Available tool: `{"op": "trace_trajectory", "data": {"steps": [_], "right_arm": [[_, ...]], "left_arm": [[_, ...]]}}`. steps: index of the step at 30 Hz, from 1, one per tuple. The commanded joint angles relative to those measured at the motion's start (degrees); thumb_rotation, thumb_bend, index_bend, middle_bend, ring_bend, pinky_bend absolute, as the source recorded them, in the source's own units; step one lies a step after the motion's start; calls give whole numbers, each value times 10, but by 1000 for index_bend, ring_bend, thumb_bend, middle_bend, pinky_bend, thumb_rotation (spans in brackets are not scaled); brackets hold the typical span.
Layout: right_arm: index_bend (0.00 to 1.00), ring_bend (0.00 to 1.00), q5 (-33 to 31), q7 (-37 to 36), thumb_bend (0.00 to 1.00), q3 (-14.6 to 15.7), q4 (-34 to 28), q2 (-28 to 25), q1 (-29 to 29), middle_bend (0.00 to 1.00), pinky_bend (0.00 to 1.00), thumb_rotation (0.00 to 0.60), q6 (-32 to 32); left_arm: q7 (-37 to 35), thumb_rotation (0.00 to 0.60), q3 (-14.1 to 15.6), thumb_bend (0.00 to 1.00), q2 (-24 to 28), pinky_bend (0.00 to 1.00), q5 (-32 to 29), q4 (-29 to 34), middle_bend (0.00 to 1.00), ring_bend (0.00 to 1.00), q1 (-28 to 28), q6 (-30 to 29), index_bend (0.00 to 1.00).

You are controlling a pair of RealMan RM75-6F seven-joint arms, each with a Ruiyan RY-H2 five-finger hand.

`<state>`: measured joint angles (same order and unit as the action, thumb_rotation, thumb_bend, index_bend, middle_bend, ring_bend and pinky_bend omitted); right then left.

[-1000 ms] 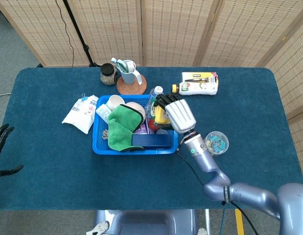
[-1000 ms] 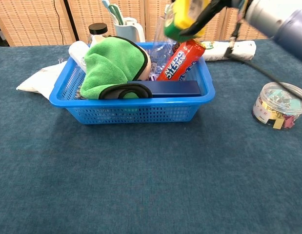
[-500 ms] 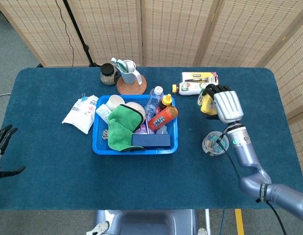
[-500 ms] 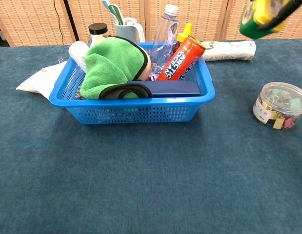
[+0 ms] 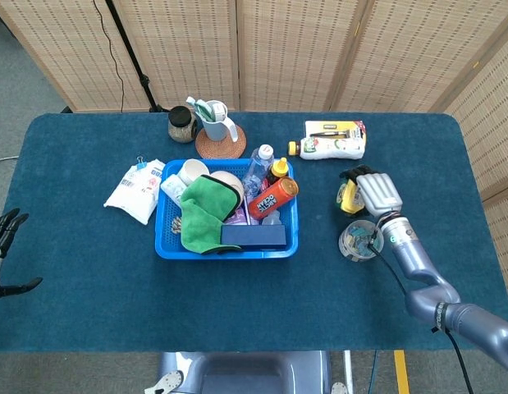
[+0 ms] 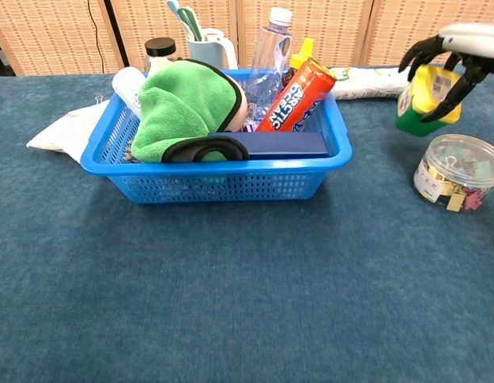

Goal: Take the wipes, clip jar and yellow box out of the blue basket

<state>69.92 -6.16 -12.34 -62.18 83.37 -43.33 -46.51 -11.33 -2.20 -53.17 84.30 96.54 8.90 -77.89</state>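
Wicker screens behind, and a big blue-carpeted desk (image 5: 89,271) filling the shot. Using the blue basket (image 6: 215,179) as the landmark: it's mid-desk and holds a green cloth (image 6: 187,104), a bottle and an orange tube. The wipes (image 5: 135,190) lie flat on the desk just left of the basket, and the clip jar (image 6: 456,172) stands well to its right, so I'd call those two done. The yellow box (image 6: 426,100) is out of the basket too, well to the right and just beyond the clip jar, but it looks not set down yet. The right hand (image 5: 375,193) comes at it from the side, fingers (image 6: 422,49) curled round the top and pinching it. The left hand (image 5: 2,234) hangs far left of the basket off the desk edge, fingers spread, holding nothing.
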Motion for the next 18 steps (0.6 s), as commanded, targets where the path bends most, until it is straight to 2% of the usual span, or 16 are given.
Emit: {"op": "trace_trajectory", "data": {"steps": [1,4,9,12,15,18], "right_arm": [[0,0,-2,2,28,0,0,2,-2,0,194,600,0],[0,0,-8,8,0,-11,-28,-19,3,0,159,600,-13],[0,0,-9,21,0,-27,-116,-88,26,0,137,600,-58],[0,0,3,20,0,-27,-163,-123,47,0,135,600,-90],[0,0,38,7,0,-13,-212,-163,87,0,130,600,-146],[0,0,76,-19,0,12,-244,-193,135,0,90,600,-200]], "left_arm": [[-1,600,0,71,0,0,-1,-1,0,0,0,1,0],[-3,600,0,72,0,0,-2,-2,0,0,1,2,0],[2,600,2,71,-1,0,2,1,0,0,0,0,0],[4,600,4,71,-1,0,6,5,0,0,-3,-5,0],[16,600,6,71,-4,0,9,10,0,0,-12,-21,0],[30,600,9,71,-11,0,12,15,0,0,-24,-41,0]]}}
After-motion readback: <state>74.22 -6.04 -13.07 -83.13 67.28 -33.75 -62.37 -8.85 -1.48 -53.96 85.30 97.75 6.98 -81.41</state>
